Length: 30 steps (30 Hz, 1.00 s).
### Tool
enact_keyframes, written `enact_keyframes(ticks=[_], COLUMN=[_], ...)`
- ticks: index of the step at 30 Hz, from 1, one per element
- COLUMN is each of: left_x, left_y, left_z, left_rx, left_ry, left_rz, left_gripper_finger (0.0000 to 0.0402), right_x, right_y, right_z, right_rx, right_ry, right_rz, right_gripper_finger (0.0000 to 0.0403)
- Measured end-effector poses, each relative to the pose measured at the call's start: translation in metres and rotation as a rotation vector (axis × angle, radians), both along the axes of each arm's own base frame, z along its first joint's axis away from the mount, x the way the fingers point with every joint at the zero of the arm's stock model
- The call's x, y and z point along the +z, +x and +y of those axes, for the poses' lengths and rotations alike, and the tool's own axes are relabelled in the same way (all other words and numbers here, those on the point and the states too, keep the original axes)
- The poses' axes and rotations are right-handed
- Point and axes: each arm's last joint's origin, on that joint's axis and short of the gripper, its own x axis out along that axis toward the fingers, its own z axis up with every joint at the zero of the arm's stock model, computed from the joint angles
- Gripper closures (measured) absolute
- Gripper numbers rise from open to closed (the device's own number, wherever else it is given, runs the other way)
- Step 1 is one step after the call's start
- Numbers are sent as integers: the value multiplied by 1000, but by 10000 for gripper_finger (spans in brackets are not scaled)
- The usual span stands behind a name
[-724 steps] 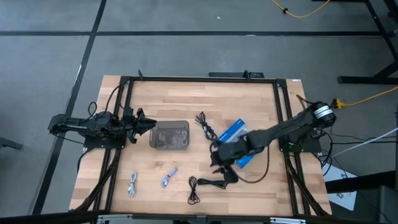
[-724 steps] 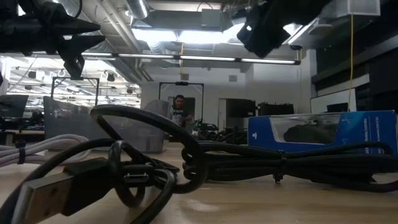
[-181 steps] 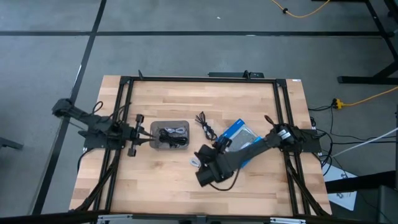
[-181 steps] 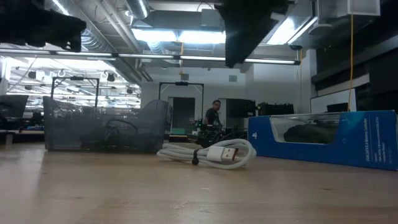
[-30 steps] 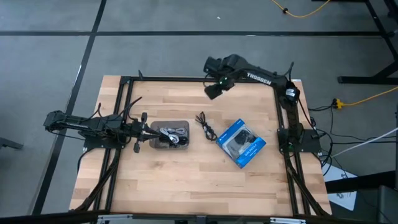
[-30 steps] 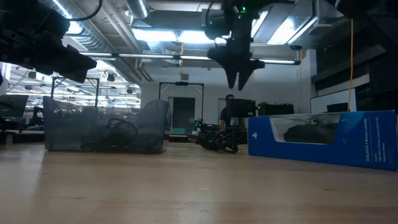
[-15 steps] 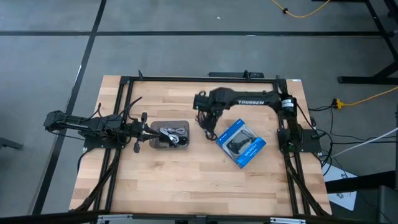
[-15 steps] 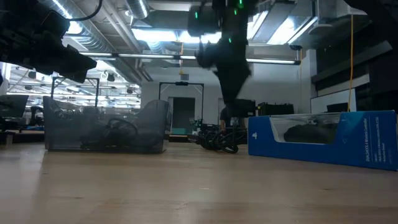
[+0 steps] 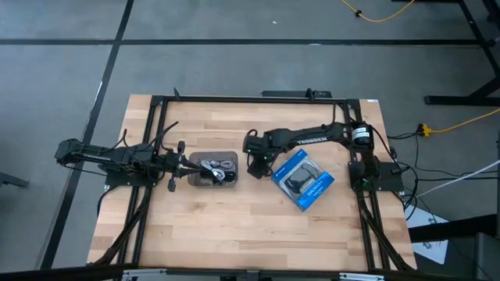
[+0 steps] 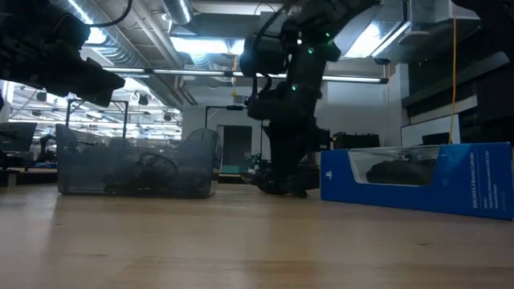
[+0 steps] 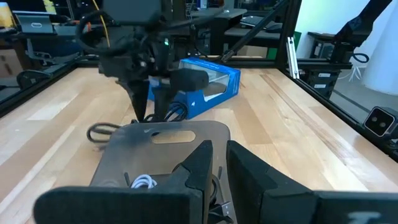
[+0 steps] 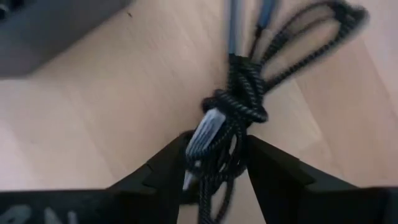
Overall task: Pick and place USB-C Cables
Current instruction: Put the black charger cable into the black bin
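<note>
The left gripper point(image 9: 173, 167) waits by the tray point(image 9: 195, 161), jaws narrowly parted. The right gripper point(image 9: 255, 161) straddles the black cable point(image 12: 233, 102) beside the box point(image 9: 303, 179), jaws apart; it should close squarely on the knot.

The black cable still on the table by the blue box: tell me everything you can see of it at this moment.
The black cable is a braided cord, gathered into a bundle and knotted around its middle, with loops fanning out at one end and a silvery plug at the other. It lies flat on the wooden table, between the grey tray and the blue box, outside the tray. The right gripper is down over it, fingers open on either side of the bundle. Whether the pads touch it yet, I cannot tell.
</note>
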Motion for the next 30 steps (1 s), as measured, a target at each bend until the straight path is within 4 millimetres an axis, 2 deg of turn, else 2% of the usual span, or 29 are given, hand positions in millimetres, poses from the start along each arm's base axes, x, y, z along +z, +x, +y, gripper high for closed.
enact_keyframes(ticks=[8, 14, 17, 21, 24, 30], left_x=[0, 0, 0, 0, 0, 0], left_y=[0, 0, 0, 0, 0, 0], left_z=[0, 0, 0, 0, 0, 0], left_rx=[0, 0, 0, 0, 0, 0], left_ry=[0, 0, 0, 0, 0, 0], left_rz=[0, 0, 0, 0, 0, 0], left_gripper_finger=[360, 360, 360, 360, 360, 360], right_x=[-35, -41, -38, -28, -17, 36], right_y=[-10, -13, -11, -3, 3, 13], right_z=[9, 18, 19, 18, 17, 14], right_rx=[-170, -179, -160, -110, -80, -159], right_ry=[-7, -58, -76, -121, -203, -479], right_rz=[-103, -99, -95, -99, -74, -37], right_gripper_finger=[234, 238, 267, 354, 356, 356])
